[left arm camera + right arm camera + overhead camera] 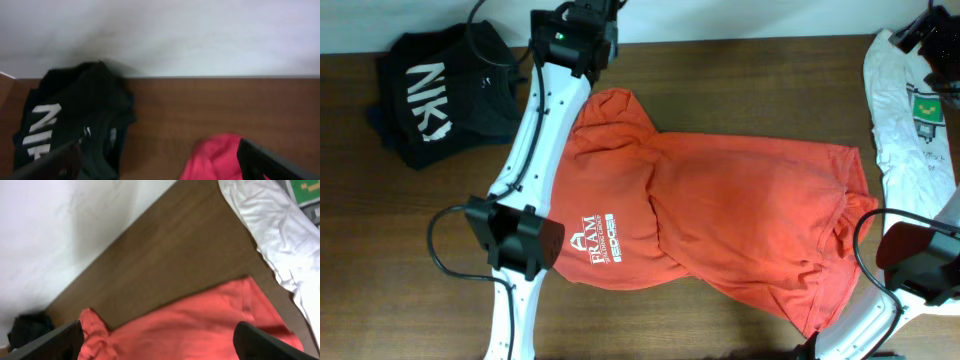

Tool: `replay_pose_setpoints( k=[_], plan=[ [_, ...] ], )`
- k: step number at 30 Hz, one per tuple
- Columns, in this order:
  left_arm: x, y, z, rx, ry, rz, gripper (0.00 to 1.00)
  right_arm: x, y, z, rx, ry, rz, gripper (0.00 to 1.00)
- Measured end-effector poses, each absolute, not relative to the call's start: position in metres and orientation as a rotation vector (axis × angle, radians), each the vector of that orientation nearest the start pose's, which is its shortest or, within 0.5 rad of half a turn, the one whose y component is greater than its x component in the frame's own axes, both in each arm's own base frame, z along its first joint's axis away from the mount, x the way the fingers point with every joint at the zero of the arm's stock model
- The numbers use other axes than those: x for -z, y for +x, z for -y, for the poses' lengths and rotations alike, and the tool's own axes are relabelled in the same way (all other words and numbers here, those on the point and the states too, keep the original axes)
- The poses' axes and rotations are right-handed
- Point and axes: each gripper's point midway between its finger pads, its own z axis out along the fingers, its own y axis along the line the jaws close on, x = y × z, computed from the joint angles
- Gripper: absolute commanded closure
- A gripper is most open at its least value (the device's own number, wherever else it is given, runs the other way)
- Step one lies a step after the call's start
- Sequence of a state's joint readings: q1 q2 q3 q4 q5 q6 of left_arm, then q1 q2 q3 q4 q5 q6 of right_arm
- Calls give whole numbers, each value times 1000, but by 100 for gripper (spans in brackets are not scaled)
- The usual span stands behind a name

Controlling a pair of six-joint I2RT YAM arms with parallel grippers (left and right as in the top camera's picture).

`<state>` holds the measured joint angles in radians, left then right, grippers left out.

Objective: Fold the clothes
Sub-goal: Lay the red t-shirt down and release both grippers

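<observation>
Left gripper (160, 162), right gripper (160, 340) spread; I see black shirt (435, 95) at ten, white cloth (905, 130) at two; T-shirt (740, 200) lies nine-to-three.

The left arm (532, 120) is bent at the elbow; the left gripper (159, 150) and right gripper (159, 329) are each held with jaws spread wide

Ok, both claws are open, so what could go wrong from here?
1. The orange T-shirt lies bunched with overlapping ridges. A pinch could catch several layers, and the fold would come out crooked.
2. The left arm runs right along the shirt's left edge, so a sweep may drag the cloth.
3. The white garment lies close to the shirt's right side, and the right claw might snag it instead.
</observation>
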<state>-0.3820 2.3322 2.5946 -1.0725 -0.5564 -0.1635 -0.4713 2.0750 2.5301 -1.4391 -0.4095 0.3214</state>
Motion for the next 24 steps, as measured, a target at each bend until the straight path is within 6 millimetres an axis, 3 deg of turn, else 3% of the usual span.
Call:
replay_pose_setpoints(
  k=[3,6,11,14,17,21,24],
  plan=[
    [-272,537,141,-381,67,-2329,1,-311,438,147,-465,823,-2398,1],
    [-293,499,142,-367,128,-2383,1,-326,417,135,-458,792,-2419,1],
    [-345,418,115,-288,71,-2454,1,-377,358,105,-417,687,-2398,1],
    [-369,385,102,-242,16,-2449,1,-410,333,92,-378,614,-2321,1],
    [-383,370,109,-118,24,-2439,1,-429,317,75,-362,541,-2283,1],
    [-390,343,123,61,79,-2461,1,-431,288,45,-356,461,-2304,1],
    [-380,305,115,105,102,-2529,1,-417,262,32,-331,449,-2351,1]
  ],
)
